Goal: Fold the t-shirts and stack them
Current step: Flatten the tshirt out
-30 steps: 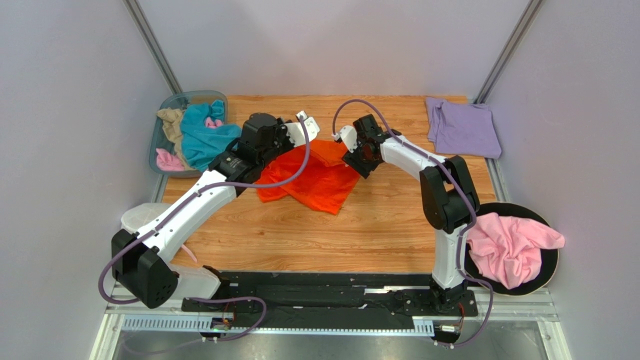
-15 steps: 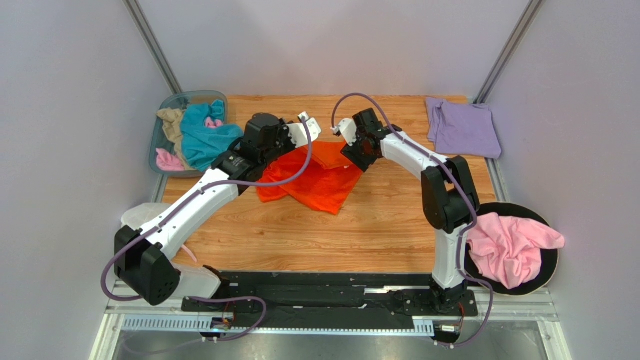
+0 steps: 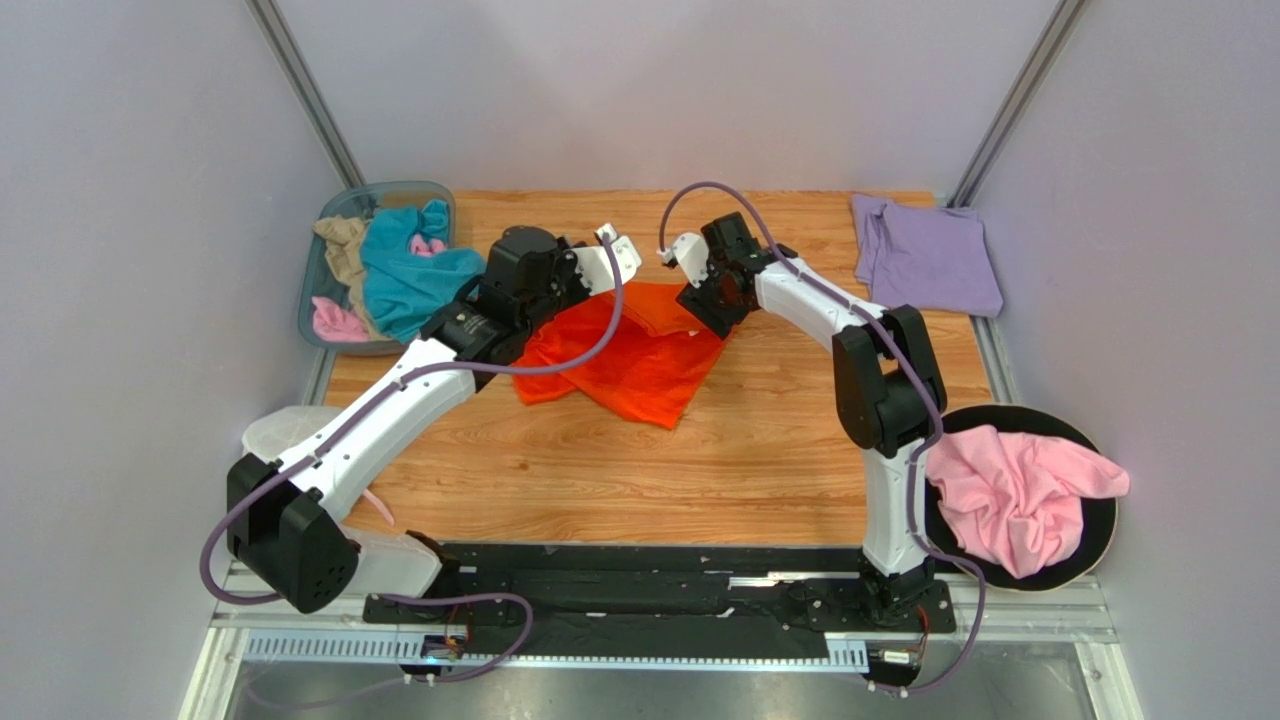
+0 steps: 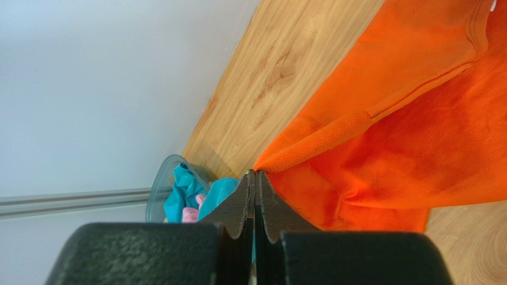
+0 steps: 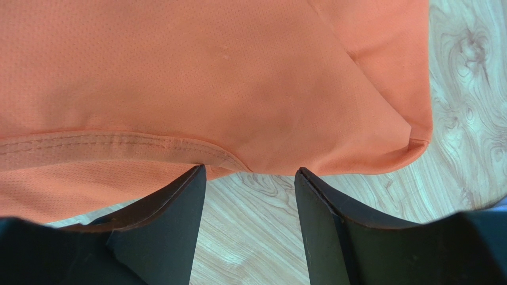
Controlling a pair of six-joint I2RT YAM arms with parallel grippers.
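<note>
Pink t-shirt (image 3: 1022, 495), crumpled, on black round tray (image 3: 1107, 552), near right edge. White pouch (image 3: 278, 435), near left, partly hidden under left arm. Orange t-shirt (image 3: 639, 368), rumpled, mid-table; left gripper (image 4: 254, 173) pressed together, pinching its hem corner; right gripper (image 5: 250, 172) spread above its far right edge. Clear bin (image 3: 334, 200), far left, holding teal t-shirt (image 3: 394, 273) and others. Lavender t-shirt (image 3: 924, 255), flat, far right corner.

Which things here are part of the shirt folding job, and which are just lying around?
Job: orange t-shirt, lavender t-shirt, pink t-shirt, teal t-shirt, tan t-shirt.
Lying about: clear bin, black disc, white round thing.
</note>
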